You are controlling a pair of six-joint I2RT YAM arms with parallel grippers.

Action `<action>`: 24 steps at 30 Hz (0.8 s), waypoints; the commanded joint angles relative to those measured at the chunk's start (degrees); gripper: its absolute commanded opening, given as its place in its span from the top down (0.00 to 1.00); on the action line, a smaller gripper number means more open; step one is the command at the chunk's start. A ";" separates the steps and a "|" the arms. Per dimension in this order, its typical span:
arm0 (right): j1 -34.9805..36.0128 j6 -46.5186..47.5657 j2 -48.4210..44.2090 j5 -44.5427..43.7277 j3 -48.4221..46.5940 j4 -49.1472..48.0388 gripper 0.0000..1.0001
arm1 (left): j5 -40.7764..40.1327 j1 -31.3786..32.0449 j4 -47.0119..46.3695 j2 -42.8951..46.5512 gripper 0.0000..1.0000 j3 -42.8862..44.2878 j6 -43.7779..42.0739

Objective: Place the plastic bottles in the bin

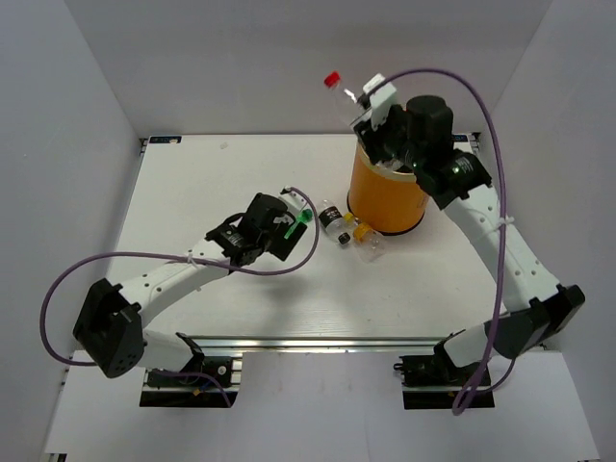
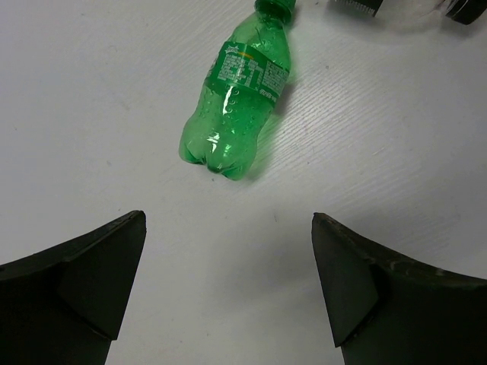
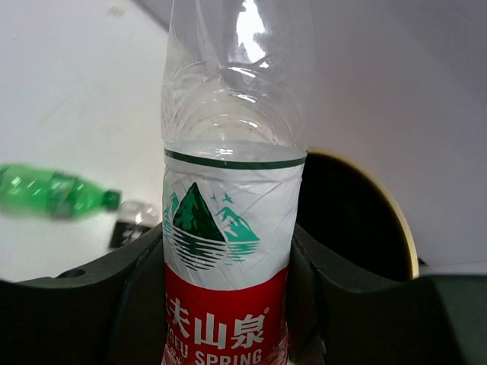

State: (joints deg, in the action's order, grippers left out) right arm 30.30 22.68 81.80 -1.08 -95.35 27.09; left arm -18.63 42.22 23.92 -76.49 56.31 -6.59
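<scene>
So the right gripper [image 1: 372, 119] is clamped around the middle of a clear plastic bottle with a red-and-white label and red cap [image 3: 225, 228]. It's holding it up in the air, tilted, right over the far rim of the tall orange cylindrical bin [image 1: 381, 198]. From the wrist view you can see the bin's black inside just behind the bottle.

The left gripper [image 2: 228, 283] is spread wide with nothing in it. It's low over the white table [image 1: 192, 192], and a green plastic bottle [image 2: 237, 106] lies on its side just ahead of the fingertips, not touching them.

Two more are lying on the table near the foot of the bin: a small clear bottle with a black cap [image 1: 333, 223] and a small clear bottle with a yellow cap [image 1: 365, 235], close together, between the green one and the bin.
</scene>
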 commanded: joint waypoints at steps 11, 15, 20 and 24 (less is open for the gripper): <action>-14.21 -2.90 16.99 2.89 -11.98 -1.95 0.30 | 3.60 -3.80 -2.83 -18.33 0.01 11.53 -4.83; -16.24 -2.28 15.24 6.61 -6.61 -3.10 0.10 | 3.60 -4.34 -2.83 -22.20 0.01 13.90 -4.84; -17.73 -2.90 10.58 10.75 -0.82 -4.77 0.10 | 2.47 -4.86 -2.21 -24.76 0.01 15.49 -4.84; -18.79 -3.78 3.92 15.56 6.38 -7.04 0.10 | 0.71 -4.86 -2.21 -25.82 0.01 16.02 -5.36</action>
State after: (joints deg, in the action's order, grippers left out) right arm 12.29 20.05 93.10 8.91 -92.03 24.88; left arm -16.34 37.56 22.11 -102.87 70.15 -11.18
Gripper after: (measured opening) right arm 0.899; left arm 0.994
